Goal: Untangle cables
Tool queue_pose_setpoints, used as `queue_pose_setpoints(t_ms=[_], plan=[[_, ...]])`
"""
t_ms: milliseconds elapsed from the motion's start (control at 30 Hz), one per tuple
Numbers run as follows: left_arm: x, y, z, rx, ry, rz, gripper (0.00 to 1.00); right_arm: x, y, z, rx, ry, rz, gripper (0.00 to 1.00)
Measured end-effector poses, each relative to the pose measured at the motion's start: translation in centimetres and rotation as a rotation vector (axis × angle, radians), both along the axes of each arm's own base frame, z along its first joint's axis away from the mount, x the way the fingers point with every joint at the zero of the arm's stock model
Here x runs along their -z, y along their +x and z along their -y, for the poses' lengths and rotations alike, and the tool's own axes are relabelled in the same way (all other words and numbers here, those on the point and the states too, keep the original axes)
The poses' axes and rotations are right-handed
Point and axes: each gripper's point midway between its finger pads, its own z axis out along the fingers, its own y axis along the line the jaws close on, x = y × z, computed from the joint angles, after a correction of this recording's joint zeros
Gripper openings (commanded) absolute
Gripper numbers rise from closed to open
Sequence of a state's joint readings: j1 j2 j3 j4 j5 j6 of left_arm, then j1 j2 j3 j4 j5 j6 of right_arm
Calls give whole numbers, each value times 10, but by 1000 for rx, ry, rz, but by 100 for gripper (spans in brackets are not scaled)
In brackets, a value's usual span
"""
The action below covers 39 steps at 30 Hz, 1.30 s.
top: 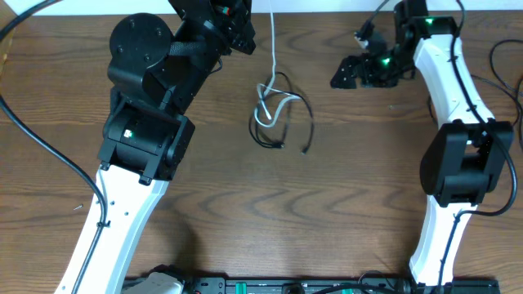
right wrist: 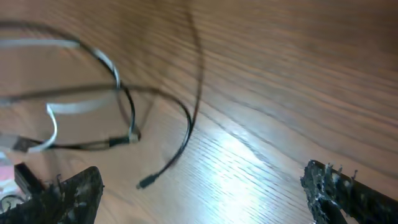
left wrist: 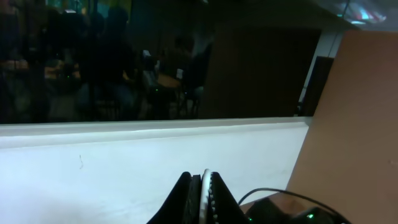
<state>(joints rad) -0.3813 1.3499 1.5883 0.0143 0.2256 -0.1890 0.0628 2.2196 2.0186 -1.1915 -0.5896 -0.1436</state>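
The table (top: 245, 204) is of brown wood with a clear grain. The cables (top: 278, 114) hang above it in one loose tangle, to the left of the right gripper (top: 351, 72). A white cable (top: 270, 104) makes a small loop among the wider loops of black cable (top: 310, 122). From the tangle, the white one runs in a straight line toward the left gripper (left wrist: 203, 180). In the right wrist view, one black plug end (right wrist: 142, 183) hangs over bare wood, nearer to the left finger.
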Motion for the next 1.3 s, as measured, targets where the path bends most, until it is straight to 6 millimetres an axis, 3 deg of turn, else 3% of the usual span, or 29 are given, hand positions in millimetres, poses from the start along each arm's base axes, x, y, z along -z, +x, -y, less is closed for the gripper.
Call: queue_pose_setpoints(t_ms=[333, 933, 1100, 1300], plan=[[-31, -7, -3, 11, -92, 96, 7, -1, -1, -6, -12, 7, 0, 99], [-9, 5, -12, -56, -111, -21, 7, 2, -13, -24, -23, -8, -46, 99], [-8, 5, -13, -61, -111, -23, 8, 4, -18, -24, -17, -21, -72, 99], [-8, 8, -17, -91, -117, -23, 7, 4, -24, -38, -47, -25, -79, 98]])
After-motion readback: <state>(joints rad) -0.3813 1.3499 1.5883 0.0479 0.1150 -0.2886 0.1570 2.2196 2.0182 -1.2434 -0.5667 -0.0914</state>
